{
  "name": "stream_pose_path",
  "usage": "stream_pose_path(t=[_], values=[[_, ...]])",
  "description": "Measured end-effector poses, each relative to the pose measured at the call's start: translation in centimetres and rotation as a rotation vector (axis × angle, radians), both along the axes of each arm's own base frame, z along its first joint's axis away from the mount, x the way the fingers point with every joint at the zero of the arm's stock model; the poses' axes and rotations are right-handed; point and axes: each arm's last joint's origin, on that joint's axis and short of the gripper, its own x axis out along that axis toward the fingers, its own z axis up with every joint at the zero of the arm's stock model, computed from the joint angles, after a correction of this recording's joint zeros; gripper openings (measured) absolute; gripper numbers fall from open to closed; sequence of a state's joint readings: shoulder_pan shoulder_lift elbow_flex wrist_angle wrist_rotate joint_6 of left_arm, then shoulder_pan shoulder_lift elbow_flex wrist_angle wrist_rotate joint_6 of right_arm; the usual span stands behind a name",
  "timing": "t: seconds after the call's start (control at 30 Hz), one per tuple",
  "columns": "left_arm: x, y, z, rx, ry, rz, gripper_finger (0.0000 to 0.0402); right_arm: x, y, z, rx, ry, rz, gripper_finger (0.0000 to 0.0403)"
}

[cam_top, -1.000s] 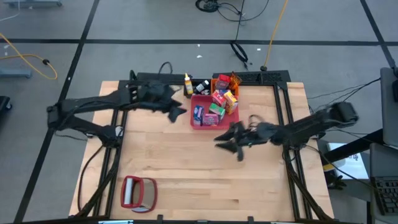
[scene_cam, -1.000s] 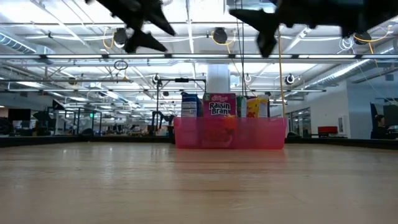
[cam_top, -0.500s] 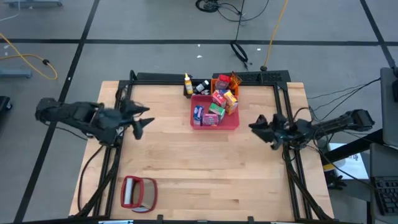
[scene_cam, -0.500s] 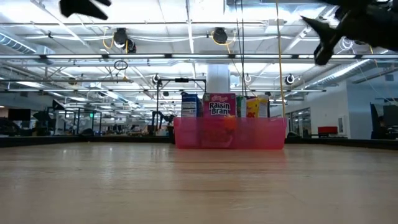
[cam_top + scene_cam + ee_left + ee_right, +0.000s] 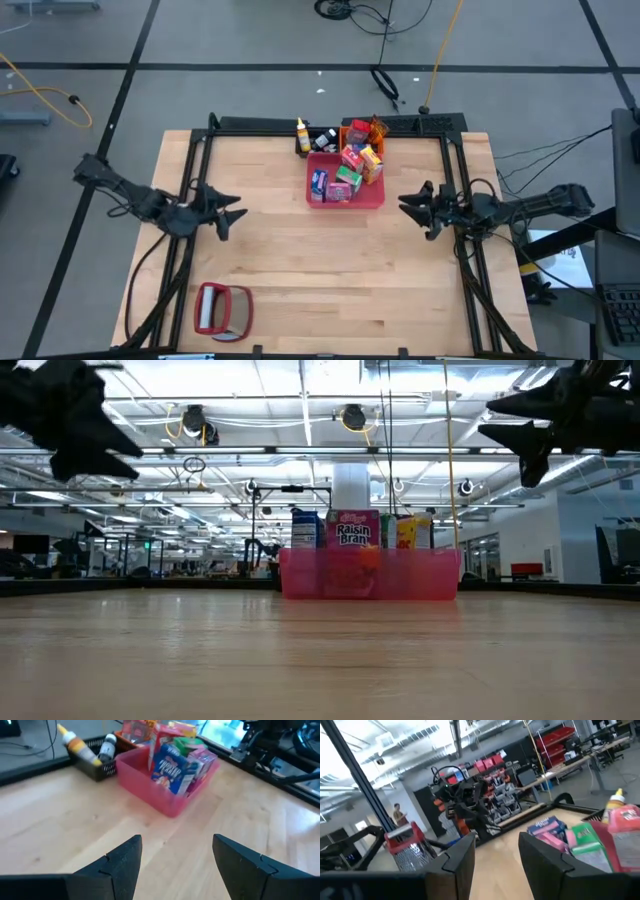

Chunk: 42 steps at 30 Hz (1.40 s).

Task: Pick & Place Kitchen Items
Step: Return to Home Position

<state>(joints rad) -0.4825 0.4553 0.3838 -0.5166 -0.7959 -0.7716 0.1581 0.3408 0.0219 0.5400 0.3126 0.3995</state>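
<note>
Out past the right gripper [image 5: 496, 849], its two dark fingers [image 5: 462, 857] held apart, over the wooden table [image 5: 496, 876] to the left arm [image 5: 462, 807].
Nearer than the left arm, off to one side, stands a red-trimmed clear bag, a person [image 5: 397, 812] in the room behind. Well apart on the arm's other side the groceries huddle together: blue box [image 5: 547, 826], pink packet [image 5: 556, 841], green packet [image 5: 585, 836], red carton [image 5: 626, 820], and a yellow-capped bottle [image 5: 618, 796] just behind them.

Dark slim jointed arms [image 5: 128, 194]; left pincer [image 5: 231, 213], right pincer [image 5: 411, 207]: black angular fingers [image 5: 124, 866].

Industrial lab: ceiling trusses [image 5: 320, 452], storage racks [image 5: 559, 737]
</note>
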Motion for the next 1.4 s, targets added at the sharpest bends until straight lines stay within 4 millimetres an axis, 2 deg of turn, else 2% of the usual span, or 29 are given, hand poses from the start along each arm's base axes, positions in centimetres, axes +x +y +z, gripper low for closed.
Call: stream_pose_path(t=[0.37,0.47,0.63,0.77,1.0,1.17,1.4], values=[[-0.5,-1.4,-6.7,-0.056,-0.103,-0.129,0.0246,-0.8,-0.2,0.2,-0.174,0.008,-0.057,0.0146],[-0.3,-1.9,-7.1,-0.032,-0.105,-0.172,0.0246,-1.1,-0.5,0.5,-0.171,-0.012,-0.152,0.0146],[-0.3,-2.3,-7.8,-0.045,-0.068,-0.162,0.0246,-1.6,-0.8,0.4,-0.308,0.044,-0.278,0.0145],[-0.2,-2.4,-8.2,0.005,-0.034,-0.143,0.0246,-1.6,-0.7,-0.3,-0.357,0.124,-0.265,0.0144],[0.0,-2.4,-8.6,0.233,0.058,-0.18,0.0246,-1.4,-0.6,-2.2,-0.422,0.319,-0.203,0.0145],[0.0,-2.4,-8.6,0.27,0.069,-0.197,0.0246,-1.3,-0.6,-2.3,-0.321,0.301,-0.195,0.0145],[0.0,-2.4,-8.6,0.258,0.067,-0.201,0.0246,-1.3,-0.6,-2.1,-0.323,0.287,-0.197,0.0144]])
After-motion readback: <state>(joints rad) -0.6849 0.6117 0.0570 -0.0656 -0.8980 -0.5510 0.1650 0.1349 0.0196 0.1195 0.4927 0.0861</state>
